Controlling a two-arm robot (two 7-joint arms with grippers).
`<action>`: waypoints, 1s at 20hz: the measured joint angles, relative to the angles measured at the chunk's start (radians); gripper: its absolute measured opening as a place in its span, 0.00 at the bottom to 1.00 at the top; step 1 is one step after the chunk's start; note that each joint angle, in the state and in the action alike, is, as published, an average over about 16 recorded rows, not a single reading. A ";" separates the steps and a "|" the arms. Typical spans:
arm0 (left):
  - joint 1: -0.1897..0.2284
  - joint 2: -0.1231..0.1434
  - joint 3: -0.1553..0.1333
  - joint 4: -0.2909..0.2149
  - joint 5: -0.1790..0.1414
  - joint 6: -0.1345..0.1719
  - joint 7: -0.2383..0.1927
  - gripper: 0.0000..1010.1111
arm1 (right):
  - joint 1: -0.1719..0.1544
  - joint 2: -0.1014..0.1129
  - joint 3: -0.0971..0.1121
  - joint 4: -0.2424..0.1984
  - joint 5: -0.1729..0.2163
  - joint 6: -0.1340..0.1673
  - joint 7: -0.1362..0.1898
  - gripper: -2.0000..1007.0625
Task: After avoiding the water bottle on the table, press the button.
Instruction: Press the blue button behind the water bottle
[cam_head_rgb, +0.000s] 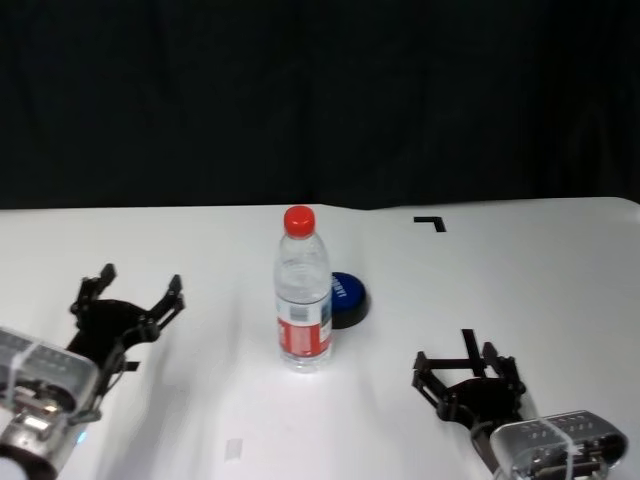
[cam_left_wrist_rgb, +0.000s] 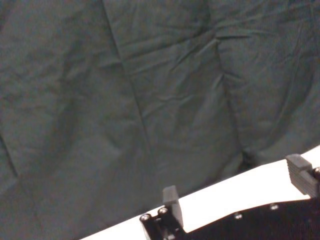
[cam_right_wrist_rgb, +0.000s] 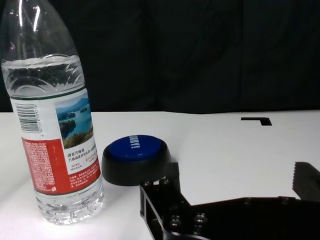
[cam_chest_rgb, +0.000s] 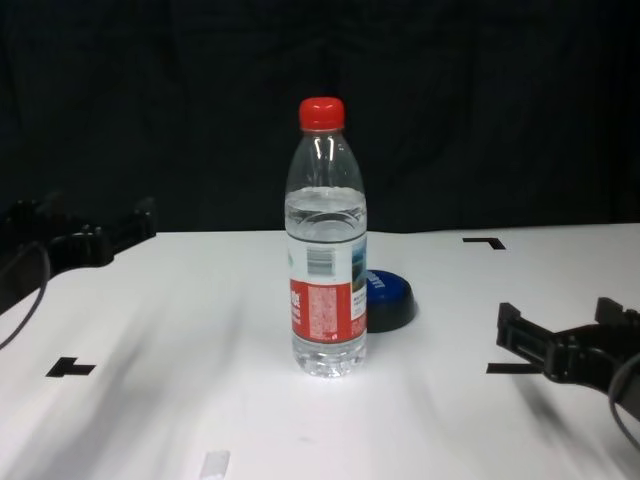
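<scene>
At the left of the flat white bench (cam_head_rgb: 200, 400), the left claw (cam_head_rgb: 130, 290) is seen raised over the surface, its 2 black, toothed fingers (cam_left_wrist_rgb: 171, 200) spread wide with nothing between them; a creased dark cloth backdrop (cam_left_wrist_rgb: 125, 90) fills the space beyond it. Near the middle of the bench the water bottle (cam_head_rgb: 303, 290) is stood upright: a tall, clear, ribbed plastic cylinder topped by a red screw cap (cam_chest_rgb: 321, 113), filled nearly to the shoulder and wrapped in a glossy red, white and blue label (cam_right_wrist_rgb: 60, 145). Just behind it and slightly to the right, the button (cam_head_rgb: 348, 298) is found resting on the bench, a low round disc with a smooth blue dome bearing white lettering, set in a black base. Further right, the right claw (cam_head_rgb: 468, 380) is held low near the bench's front edge, its 2 black fingers likewise parted and empty, well apart from the button. A black tape corner mark (cam_head_rgb: 431, 223) is laid flat towards the far right.
</scene>
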 joint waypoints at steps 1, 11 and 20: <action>0.004 -0.001 -0.001 -0.004 0.001 0.000 0.002 1.00 | 0.000 0.000 0.000 0.000 0.000 0.000 0.000 1.00; 0.039 -0.019 -0.011 -0.040 0.010 0.010 0.019 1.00 | 0.000 0.000 0.000 0.000 0.000 0.000 0.000 1.00; 0.064 -0.037 -0.014 -0.063 0.022 0.022 0.032 1.00 | 0.000 0.000 0.000 0.000 0.000 0.000 0.000 1.00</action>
